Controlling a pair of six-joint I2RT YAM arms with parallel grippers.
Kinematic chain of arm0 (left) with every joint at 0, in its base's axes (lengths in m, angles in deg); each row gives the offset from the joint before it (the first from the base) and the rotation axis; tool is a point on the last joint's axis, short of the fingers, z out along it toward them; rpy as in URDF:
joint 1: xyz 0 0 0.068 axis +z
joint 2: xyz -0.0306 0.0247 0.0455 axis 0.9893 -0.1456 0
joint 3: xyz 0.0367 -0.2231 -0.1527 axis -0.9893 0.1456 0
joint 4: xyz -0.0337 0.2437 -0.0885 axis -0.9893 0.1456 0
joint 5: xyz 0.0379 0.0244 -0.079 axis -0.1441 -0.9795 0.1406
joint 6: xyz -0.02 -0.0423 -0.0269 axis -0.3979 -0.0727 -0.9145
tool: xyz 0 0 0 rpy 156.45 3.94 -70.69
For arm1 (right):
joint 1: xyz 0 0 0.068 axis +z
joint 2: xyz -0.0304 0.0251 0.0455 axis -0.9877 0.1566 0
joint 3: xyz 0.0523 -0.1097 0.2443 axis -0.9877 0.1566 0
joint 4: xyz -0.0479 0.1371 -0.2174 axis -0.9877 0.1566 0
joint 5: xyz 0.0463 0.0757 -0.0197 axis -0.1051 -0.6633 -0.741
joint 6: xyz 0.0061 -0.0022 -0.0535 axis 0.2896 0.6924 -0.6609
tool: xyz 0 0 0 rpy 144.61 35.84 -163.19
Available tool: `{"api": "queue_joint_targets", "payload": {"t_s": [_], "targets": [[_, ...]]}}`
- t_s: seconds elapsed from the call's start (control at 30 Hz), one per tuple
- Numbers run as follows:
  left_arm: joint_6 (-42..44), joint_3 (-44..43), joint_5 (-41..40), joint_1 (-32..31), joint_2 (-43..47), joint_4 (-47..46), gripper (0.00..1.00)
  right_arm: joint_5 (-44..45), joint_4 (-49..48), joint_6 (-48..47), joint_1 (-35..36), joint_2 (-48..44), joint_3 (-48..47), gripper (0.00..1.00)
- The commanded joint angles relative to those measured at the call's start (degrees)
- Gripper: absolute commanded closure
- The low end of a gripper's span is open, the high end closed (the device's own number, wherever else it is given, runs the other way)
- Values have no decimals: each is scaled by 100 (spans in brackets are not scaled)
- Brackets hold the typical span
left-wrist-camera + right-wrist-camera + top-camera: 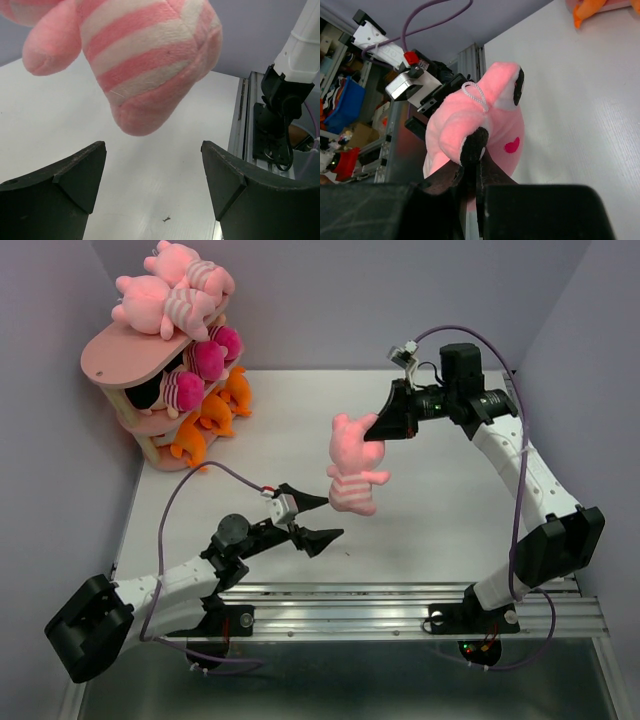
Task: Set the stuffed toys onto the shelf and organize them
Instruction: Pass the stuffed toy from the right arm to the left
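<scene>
My right gripper (378,427) is shut on the ear of a light pink striped plush animal (352,465) and holds it hanging above the table's middle; its head is in the middle of the right wrist view (487,120). My left gripper (325,520) is open and empty just below and left of the hanging toy, whose striped body (145,55) hangs above its fingers (75,175). The pink shelf (125,355) stands at the back left. It holds pink striped toys (170,295) on top, magenta-clothed dolls (205,358) in the middle and orange toys (210,415) on the lowest board.
Purple walls close in the back and both sides. The metal rail (400,605) with both arm bases runs along the near edge. The shelf stands tight in the back left corner.
</scene>
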Motion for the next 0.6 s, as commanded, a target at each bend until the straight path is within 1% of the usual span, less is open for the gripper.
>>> {"api": "queue_joint_targets", "payload": {"t_s": [0.0,0.13,0.37,0.47,0.53,0.57], "targets": [[297,-366,38,-35,-196,-856,13,-488,-435,205,-32,-213,145,99],[271,-525,-41,-61,-293,-928,15,-453,-426,134,-32,-319,321,99],[192,-446,-208,-105,-38,-857,16,-400,-426,55,-32,-372,471,99],[139,-499,-120,-114,-38,-787,19,-418,-426,55,-32,-319,488,99],[87,-587,-50,-123,-152,-743,22,-435,-444,72,-32,-301,488,99],[69,-630,-32,-131,-265,-734,27,-427,-453,73,-32,-301,488,99]]}}
